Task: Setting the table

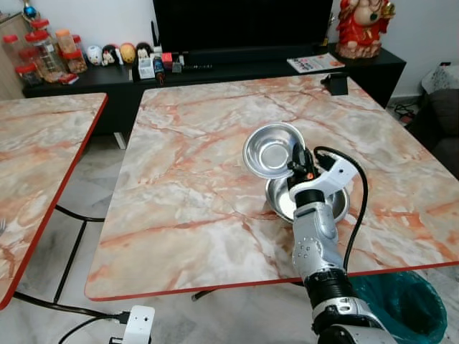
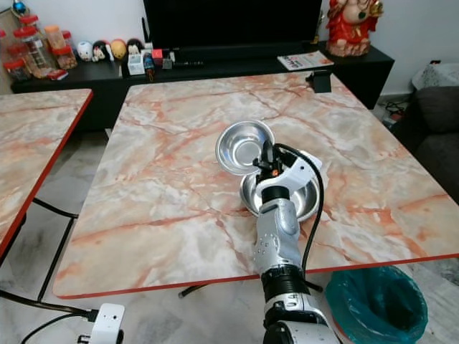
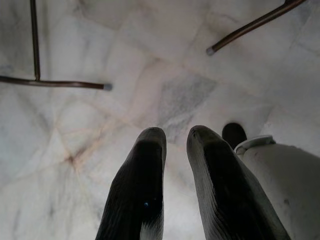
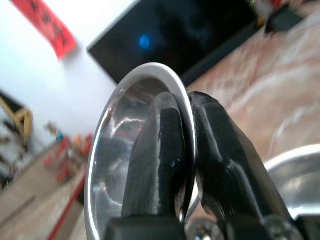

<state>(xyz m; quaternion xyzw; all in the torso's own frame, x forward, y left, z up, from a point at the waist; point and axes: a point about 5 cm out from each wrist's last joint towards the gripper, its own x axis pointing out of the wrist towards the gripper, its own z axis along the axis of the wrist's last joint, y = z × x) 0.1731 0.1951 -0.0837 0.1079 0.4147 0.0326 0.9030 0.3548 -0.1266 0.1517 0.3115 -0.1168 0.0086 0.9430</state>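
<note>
Right gripper [image 1: 300, 162] jaws pinching tilted shiny round steel bowl [image 1: 271, 150] rim, second bowl [image 1: 283, 202] on veined marble table [image 1: 193, 179].

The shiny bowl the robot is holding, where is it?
The lifted steel bowl is tilted above the marble table, pinched by its rim in the right end effector, just over a second bowl resting on the table.
</note>
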